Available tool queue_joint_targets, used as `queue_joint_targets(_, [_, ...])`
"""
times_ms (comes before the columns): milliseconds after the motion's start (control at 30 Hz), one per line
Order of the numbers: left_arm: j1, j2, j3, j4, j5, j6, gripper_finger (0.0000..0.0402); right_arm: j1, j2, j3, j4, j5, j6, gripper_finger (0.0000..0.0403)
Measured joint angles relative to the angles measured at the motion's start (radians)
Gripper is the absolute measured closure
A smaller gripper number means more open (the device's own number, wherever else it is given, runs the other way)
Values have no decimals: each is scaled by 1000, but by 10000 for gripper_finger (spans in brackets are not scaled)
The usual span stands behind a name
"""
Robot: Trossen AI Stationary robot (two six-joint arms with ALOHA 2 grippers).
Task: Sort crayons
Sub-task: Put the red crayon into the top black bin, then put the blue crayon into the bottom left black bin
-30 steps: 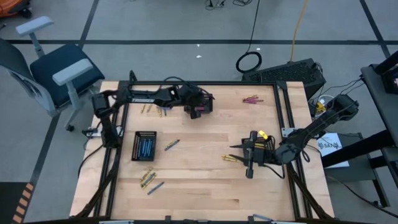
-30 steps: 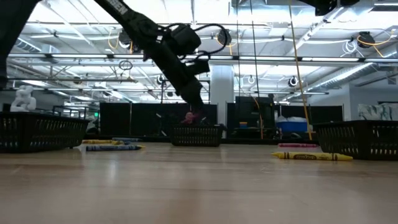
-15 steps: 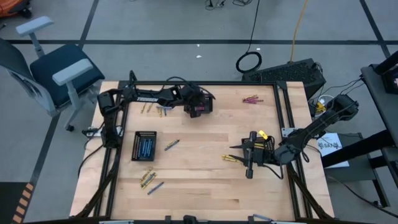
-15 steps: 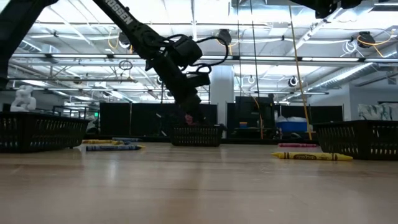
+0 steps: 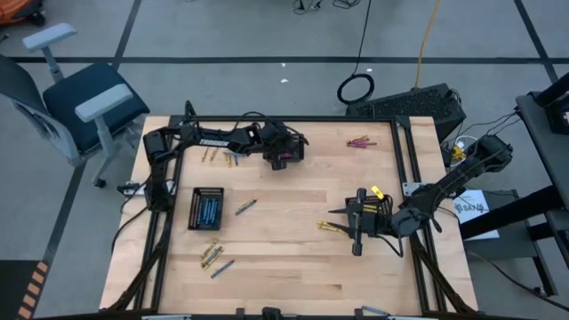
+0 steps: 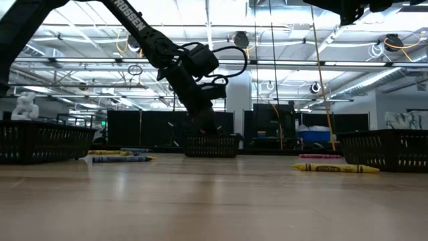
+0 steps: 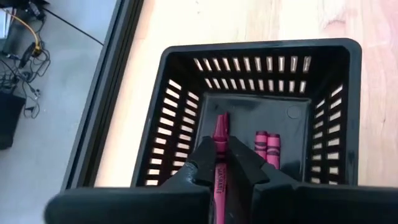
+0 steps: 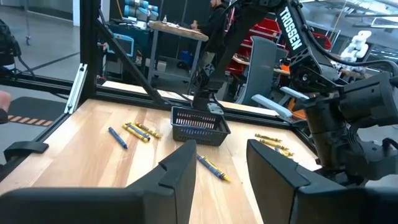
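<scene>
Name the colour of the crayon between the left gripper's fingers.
Pink-red; the crayon in the left gripper shows best in the left wrist view.

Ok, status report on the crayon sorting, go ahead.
Left gripper over the far basket, fingers on a pink crayon. Two pink crayons already in it. Right gripper open, waiting mid-table. Nothing in the way.

"TROSSEN" in white lettering along left arm (image 8: 291, 30); crayon (image 7: 219, 168) wrapper print unreadable.
</scene>
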Motion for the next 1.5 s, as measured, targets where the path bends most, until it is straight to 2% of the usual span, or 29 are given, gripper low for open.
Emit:
queue_joint_targets(233, [2, 4, 0, -23, 22, -27, 316, 0, 0, 0, -9, 0, 1, 273])
queue_joint_targets(433, [-4, -35, 2, -29, -71, -25, 289, 0, 0, 0, -14, 1, 0, 273])
queue_joint_targets(667, [-61, -257, 22, -108, -142, -32, 289, 0, 0, 0, -17, 109, -4, 273])
queue_joint_targets(833, [-149, -450, -9, -185, -148, -127, 289, 0, 0, 0, -44, 127, 0, 273])
queue_joint_targets(900, [-197, -518, -51, -201, -148, -175, 289, 0, -1, 0, -64, 102, 15, 273])
queue_joint_targets(1000, [-283, -607, -135, -192, -164, -260, 289, -6, 1, -2, -101, -29, 52, 273])
queue_joint_targets(1067, [-355, -659, -205, -190, -209, -330, 289, -14, 8, -10, -96, -119, 78, 273])
queue_joint_targets(1133, [-434, -707, -283, -174, -286, -403, 289, -17, 13, -16, -94, -163, 106, 273])
queue_joint_targets(1333, [-655, -805, -495, -84, -475, -650, 289, -30, 38, -16, -93, -214, 253, 273])
queue_joint_targets(1500, [-799, -811, -612, -2, -670, -778, 288, -55, 68, -16, -127, -212, 265, 273])
